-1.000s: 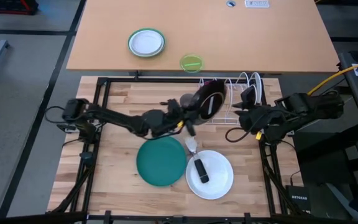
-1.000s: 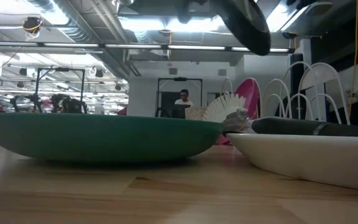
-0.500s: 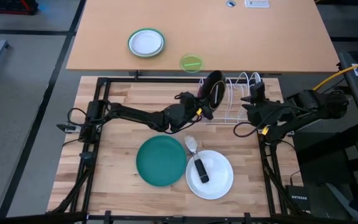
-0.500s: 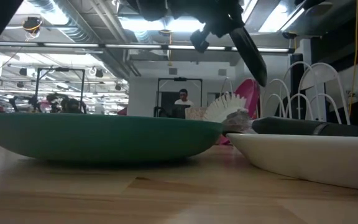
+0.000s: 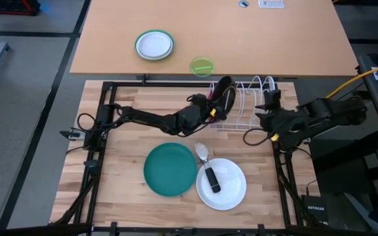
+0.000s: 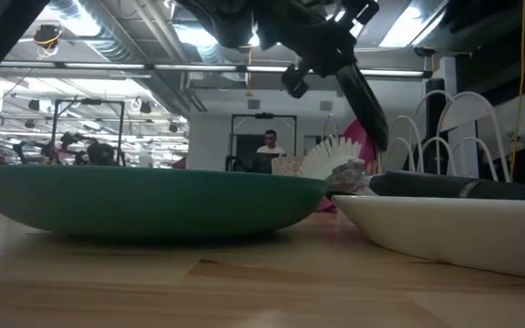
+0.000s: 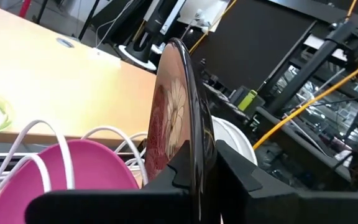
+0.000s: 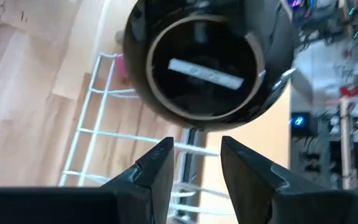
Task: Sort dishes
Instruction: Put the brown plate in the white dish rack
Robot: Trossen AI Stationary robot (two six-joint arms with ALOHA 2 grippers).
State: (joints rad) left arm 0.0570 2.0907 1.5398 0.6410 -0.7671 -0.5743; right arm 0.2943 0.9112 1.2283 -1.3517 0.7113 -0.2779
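My left gripper (image 5: 210,106) is shut on the dark red patterned plate (image 5: 225,92), held on edge over the white wire rack (image 5: 248,108) at the far right. The pink plate (image 7: 73,171) stands in the rack beside it. My right gripper (image 5: 262,113) is open and empty at the rack's right side, facing the dark plate's underside (image 8: 207,62). The teal-green plate (image 5: 169,169) and the plain white plate (image 5: 231,190) lie flat on the table near the front. My left gripper pinches the dark red plate's rim (image 7: 194,158) between its two fingers, one on the patterned face and one on the back. It comes from the table's left, slanting toward the rack. The plate stands nearly upright on edge, lifted clear above the rack wires.
A brush with a dark handle (image 5: 209,176) lies on the white plate. A small green-rimmed white plate (image 5: 155,44) and a lime-green bowl (image 5: 202,66) sit on the tan table beyond. A person (image 6: 269,146) shows far off in the room.
My left gripper has carried the dark red plate toward the table's far edge and down over the rack. The plate has turned from slanted to nearly upright on edge.
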